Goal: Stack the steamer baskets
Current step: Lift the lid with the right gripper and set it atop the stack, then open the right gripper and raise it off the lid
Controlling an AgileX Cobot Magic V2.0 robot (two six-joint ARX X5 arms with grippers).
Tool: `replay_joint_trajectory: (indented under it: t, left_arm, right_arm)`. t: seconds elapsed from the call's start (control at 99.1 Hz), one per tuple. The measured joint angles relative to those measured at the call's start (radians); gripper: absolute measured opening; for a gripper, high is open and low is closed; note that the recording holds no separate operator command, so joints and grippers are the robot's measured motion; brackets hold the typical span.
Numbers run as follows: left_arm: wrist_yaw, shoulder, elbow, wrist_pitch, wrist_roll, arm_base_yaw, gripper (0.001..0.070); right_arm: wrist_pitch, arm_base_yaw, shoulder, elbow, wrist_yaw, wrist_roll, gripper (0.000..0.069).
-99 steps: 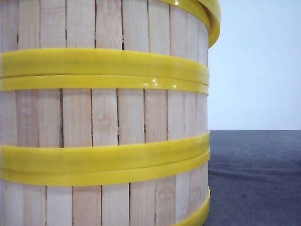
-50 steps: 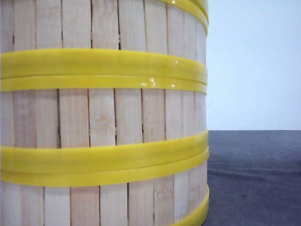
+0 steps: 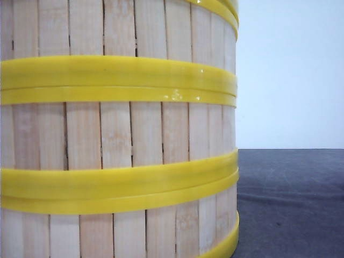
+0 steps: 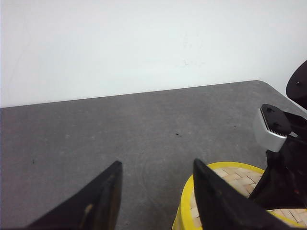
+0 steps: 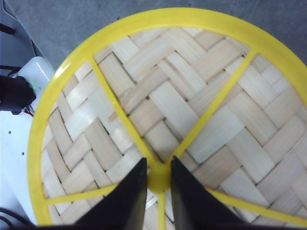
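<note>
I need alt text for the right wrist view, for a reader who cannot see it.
The right hand is closed on the yellow hub at the centre of a round woven lid. Yellow spokes run out to its yellow rim, and grey table shows behind.

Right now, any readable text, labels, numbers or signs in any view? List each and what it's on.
None in any view.
Steamer baskets: bare slats and plain yellow rims, no marking.
Woven lid: no print.
Table and wall: blank.
White device beside the stack: green light only, no legible label.

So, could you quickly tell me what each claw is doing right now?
Left claw: open, holding nothing.
Right claw: closed on the yellow hub of the woven lid.
</note>
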Motion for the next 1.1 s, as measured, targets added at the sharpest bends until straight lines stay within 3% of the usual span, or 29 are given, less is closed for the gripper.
replay_joint_trajectory:
  t: [0.545,0.777,1.099]
  left_arm:
    - [0.0,0.0,0.0,0.0,0.0,0.0,0.0269]
    - [0.0,0.0,0.0,0.0,0.0,0.0,0.0269]
    - [0.0,0.0,0.0,-0.001,0.0,0.0,0.0269]
  right_arm:
    - [0.004,0.03,0.003,0.003,0.061,0.0,0.0058]
    - [-0.011,0.035,0.004,0.003,0.051,0.0,0.0251]
    - [-0.026,0.04,0.022,0.117,0.038,0.0,0.0277]
